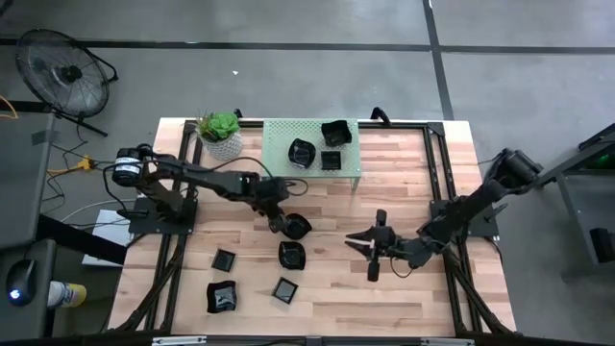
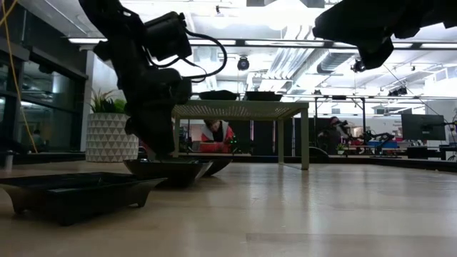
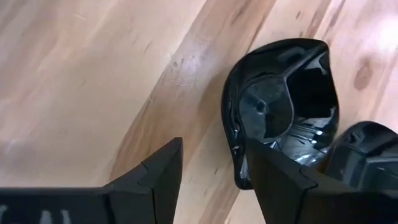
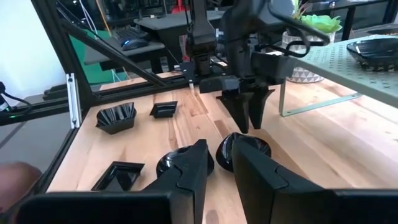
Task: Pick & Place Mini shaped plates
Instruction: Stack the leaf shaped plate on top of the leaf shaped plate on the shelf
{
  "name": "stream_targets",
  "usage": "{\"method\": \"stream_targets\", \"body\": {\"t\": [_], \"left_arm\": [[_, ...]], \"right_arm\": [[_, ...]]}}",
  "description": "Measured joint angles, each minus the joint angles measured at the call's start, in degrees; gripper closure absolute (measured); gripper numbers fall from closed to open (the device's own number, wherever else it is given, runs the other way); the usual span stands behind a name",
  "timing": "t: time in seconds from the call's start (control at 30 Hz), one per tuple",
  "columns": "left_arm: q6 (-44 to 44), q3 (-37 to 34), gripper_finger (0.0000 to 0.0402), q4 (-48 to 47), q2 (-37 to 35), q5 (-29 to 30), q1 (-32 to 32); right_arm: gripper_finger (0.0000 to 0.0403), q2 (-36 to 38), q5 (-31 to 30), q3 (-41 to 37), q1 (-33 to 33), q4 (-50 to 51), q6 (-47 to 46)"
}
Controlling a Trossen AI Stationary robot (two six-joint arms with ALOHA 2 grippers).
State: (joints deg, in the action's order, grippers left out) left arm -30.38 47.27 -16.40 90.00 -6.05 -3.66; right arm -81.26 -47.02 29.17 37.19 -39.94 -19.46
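Several small glossy black plates lie flat on the wooden table. A rounded one sits under my left gripper. That gripper is open and points down. One finger is over the plate's hollow and the other is outside its rim. Three more plates rest on the green perforated shelf. My right gripper is open above bare wood, to the right of the plates, and holds nothing. My left gripper comes at the rounded plate from above, its fingers standing on either side of the rim on the side nearest the wrist. I cannot tell whether a finger touches the rim. The plate lies flat on the table.
Other plates lie near the front of the table. A white-potted green plant stands beside the shelf at the far left. Black frame rails border the table. Bare wood lies between the two grippers.
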Motion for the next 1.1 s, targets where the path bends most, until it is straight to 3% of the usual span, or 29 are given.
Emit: {"method": "stream_targets", "body": {"t": [0.4, 1.1], "left_arm": [[-0.05, -0.04, 0.0227, 0.16, 1.3, -1.35, -0.46], [-1.72, -0.08, 0.0227, 2.64, 3.72, -1.13, 0.31]], "right_arm": [[0.0332, -1.32, 0.46, 0.02, 0.0, -4.96, 1.76], [0.0332, -1.32, 0.01, 0.02, 0.44, -4.52, 1.99]]}}
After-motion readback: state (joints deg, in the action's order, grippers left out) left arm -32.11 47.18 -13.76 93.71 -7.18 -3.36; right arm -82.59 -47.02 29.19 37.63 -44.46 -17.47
